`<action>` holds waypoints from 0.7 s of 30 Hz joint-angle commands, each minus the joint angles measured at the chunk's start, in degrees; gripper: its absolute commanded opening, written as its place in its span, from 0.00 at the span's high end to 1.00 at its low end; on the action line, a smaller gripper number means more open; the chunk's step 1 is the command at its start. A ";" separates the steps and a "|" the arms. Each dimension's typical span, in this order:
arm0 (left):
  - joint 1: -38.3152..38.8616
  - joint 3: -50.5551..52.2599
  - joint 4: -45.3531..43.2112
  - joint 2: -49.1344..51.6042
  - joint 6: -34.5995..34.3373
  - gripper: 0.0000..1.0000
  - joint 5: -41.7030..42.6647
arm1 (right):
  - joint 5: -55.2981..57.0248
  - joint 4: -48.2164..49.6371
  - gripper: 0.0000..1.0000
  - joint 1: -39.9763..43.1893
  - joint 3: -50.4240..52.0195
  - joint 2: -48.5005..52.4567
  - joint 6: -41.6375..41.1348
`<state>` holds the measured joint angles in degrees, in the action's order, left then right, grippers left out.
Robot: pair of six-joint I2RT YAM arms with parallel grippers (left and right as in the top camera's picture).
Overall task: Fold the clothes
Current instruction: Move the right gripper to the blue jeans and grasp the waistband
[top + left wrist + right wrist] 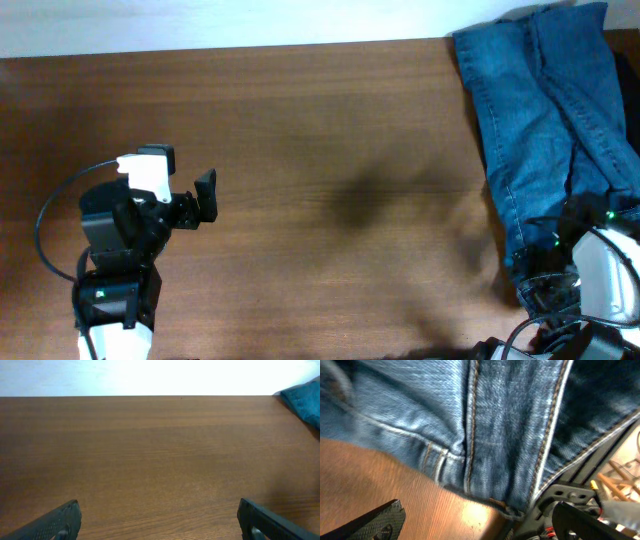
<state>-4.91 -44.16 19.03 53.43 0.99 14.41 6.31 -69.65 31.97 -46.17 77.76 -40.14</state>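
The medium-blue denim jeans [545,110] lie crumpled along the table's right side, from the far edge towards the front right. In the right wrist view the denim [470,425] fills the upper frame, showing seams and a hem edge. My right gripper [477,517] is open and empty, its fingers low over the wood just in front of that hem. In the overhead view my right arm [600,265] covers the jeans' near end. My left gripper [207,196] is open and empty at the left, far from the jeans. In its wrist view [157,517] only a corner of the denim [305,402] shows.
The brown wooden table [330,200] spreads between the two arms. A white wall runs behind its far edge [150,396]. Metal framing and cables [580,500] show beyond the table's right edge.
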 commanded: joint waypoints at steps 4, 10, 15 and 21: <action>-0.24 -1.22 -0.55 0.09 -0.37 0.01 0.83 | 0.22 7.96 0.01 0.31 4.70 -0.13 -2.80; -0.24 -1.22 -0.55 0.09 -0.37 0.01 0.83 | -2.19 13.18 0.47 0.31 5.03 -0.13 2.99; -0.24 -1.22 -0.55 0.09 -0.37 0.01 0.83 | -5.97 14.45 0.96 0.24 4.72 -0.96 11.19; -0.24 -1.22 -0.57 0.09 -0.37 0.00 0.83 | -12.66 14.16 0.96 -4.26 -1.99 -7.63 18.01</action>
<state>-4.91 -44.16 18.79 53.43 0.99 14.41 -0.21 -56.01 30.48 -42.85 74.30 -27.68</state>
